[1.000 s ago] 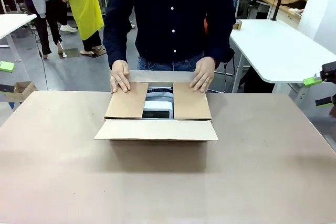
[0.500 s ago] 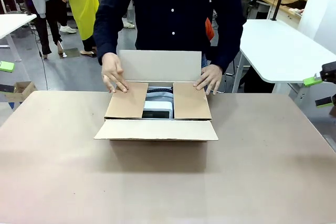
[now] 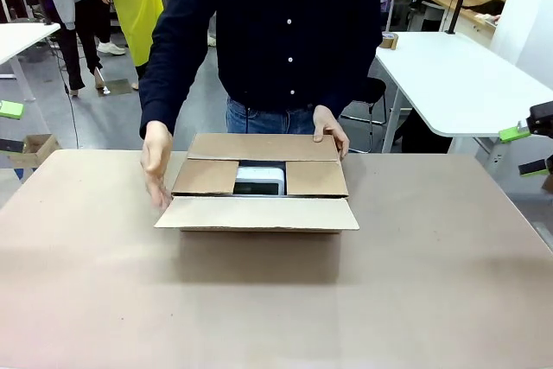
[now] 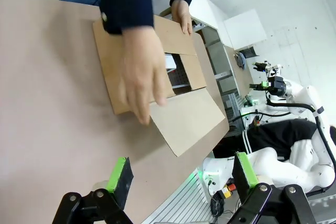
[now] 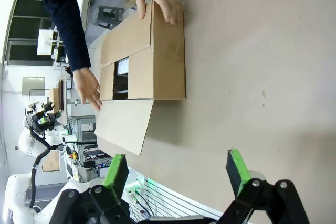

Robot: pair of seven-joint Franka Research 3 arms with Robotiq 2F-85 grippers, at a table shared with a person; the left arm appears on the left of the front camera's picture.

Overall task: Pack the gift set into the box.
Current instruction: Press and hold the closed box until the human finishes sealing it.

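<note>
The far flap of the box [image 3: 315, 177], upright a moment ago, now lies down over its side flaps. The left gripper [image 4: 181, 174] gapes wide, empty. A person's hand [image 3: 156, 162] is beside the box's left side. The box sits mid-table by the far edge, and the gift set [image 3: 259, 181] shows through the flap gap. The other hand [image 3: 331, 130] rests on the far right corner. The right gripper [image 5: 178, 169] is wide, empty.

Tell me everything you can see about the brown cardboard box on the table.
The box is plain brown corrugated cardboard, rectangular, sitting flat on the table in front of the person. Its far flap and two side flaps are folded down; the near flap sticks out flat toward the robot, not yet closed. A white gadget shows through the gap. One hand rests on the far flap's corner; the other hand is beside the box.
</note>
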